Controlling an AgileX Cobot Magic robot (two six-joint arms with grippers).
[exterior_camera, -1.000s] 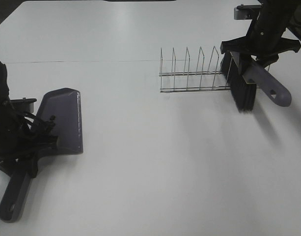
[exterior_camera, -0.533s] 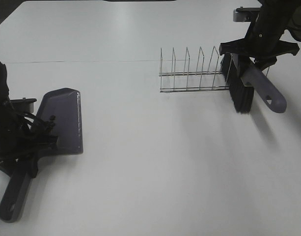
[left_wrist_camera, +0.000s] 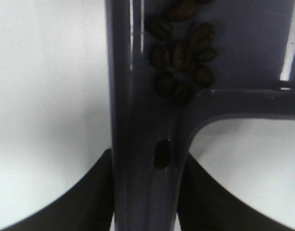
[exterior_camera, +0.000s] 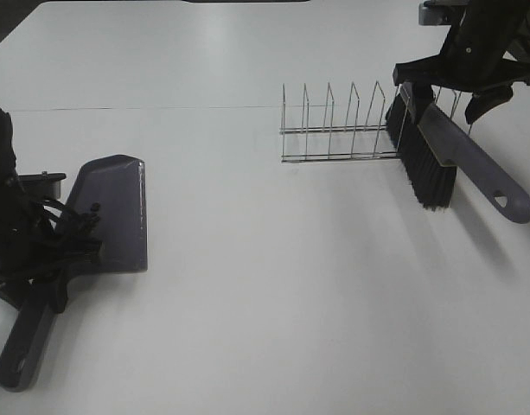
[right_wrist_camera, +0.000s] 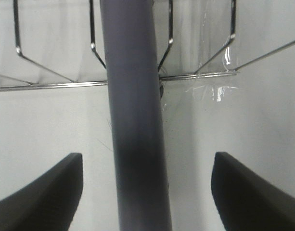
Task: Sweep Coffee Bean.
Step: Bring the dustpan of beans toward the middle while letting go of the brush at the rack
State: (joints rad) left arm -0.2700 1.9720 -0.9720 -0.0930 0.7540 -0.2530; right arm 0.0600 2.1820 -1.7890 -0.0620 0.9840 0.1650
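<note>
Dark-brown coffee beans are sitting in the dustpan (exterior_camera: 109,216) at its handle end, just beyond the left jaws clamping that handle; right jaws are hanging wide astride the brush (exterior_camera: 459,151), far right.

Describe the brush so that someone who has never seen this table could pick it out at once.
On the white table, find the wire rack toward the far right. The brush rests at the rack's right end. Unlike the grey dustpan on the left, it has black bristles and a long handle.
</note>
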